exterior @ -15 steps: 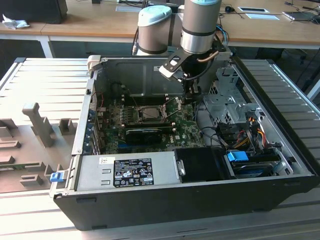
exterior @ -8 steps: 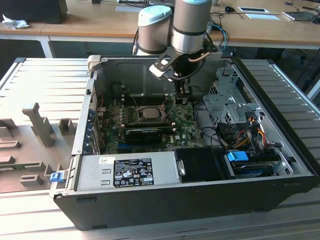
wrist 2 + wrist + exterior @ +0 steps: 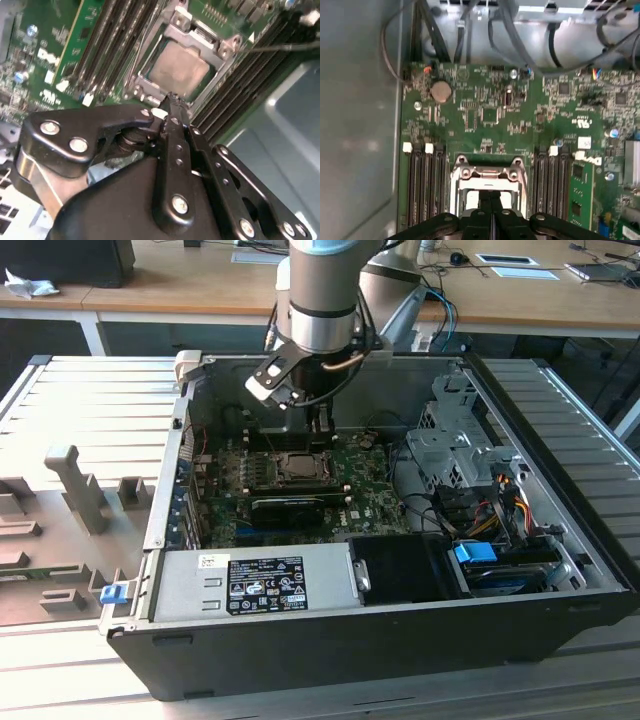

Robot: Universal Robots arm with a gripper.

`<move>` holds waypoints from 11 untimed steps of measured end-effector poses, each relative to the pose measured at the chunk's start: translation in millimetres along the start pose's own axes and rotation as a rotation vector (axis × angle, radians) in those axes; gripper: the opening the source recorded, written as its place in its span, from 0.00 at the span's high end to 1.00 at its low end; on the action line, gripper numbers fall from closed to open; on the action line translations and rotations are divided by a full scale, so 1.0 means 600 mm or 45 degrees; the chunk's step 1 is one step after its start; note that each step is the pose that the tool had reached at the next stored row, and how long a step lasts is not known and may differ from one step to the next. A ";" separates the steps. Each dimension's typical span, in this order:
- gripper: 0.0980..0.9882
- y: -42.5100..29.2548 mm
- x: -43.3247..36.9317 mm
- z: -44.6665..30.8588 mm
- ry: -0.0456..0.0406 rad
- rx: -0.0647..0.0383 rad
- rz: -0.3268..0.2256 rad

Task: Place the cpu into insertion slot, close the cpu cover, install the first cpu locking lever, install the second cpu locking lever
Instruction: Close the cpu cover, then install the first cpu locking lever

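The computer case (image 3: 330,655) lies open on its side on the ribbed grey worktop (image 3: 90,390), probably so the arm can come straight down onto the motherboard (image 3: 490,110) inside. The insertion slot (image 3: 300,468) sits near the middle of that board. Banks of memory slots (image 3: 425,185) run along two opposite sides of it, and a long black card (image 3: 285,505) lies just beside it, on the side toward the case's silver power supply (image 3: 250,585). The case also holds a metal drive cage (image 3: 450,445) and a bundle of coloured cables (image 3: 505,505), both well apart from the slot. The cpu (image 3: 177,67) already lies flat inside the slot, its pale grey face showing through the window of the cpu cover (image 3: 200,42). The cover appears to lie down around the chip, though whether it is fully seated cannot be told. The gripper (image 3: 172,97) hangs directly over the slot with its jaws pressed together and nothing visible between them. Its tip is at the slot's metal frame, a stance better suited to pushing or hooking than to carrying. A thin metal rod (image 3: 280,46), likely one of the locking levers, runs out from the slot's corner across the memory slots. Whether it is latched cannot be told.
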State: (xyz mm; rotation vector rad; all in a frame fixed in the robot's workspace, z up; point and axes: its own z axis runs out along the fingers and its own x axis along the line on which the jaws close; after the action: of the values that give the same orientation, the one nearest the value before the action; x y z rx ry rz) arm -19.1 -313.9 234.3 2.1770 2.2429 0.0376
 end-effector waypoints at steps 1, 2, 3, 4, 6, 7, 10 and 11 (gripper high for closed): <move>0.99 -0.002 0.000 0.004 0.000 0.000 -0.001; 0.99 -0.004 0.000 0.008 0.000 0.000 -0.003; 0.99 -0.005 0.000 0.009 0.000 0.000 -0.006; 0.99 -0.007 0.000 0.009 0.000 0.000 -0.008; 0.99 -0.013 0.001 0.009 0.000 0.000 -0.009; 0.99 -0.015 0.001 0.009 0.000 0.000 -0.009; 0.99 -0.021 0.001 0.009 0.000 0.000 -0.008; 0.99 -0.022 0.001 0.008 0.000 0.000 -0.009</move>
State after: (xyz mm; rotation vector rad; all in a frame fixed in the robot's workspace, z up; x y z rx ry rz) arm -31.9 -313.9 229.0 2.1693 2.2504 0.0374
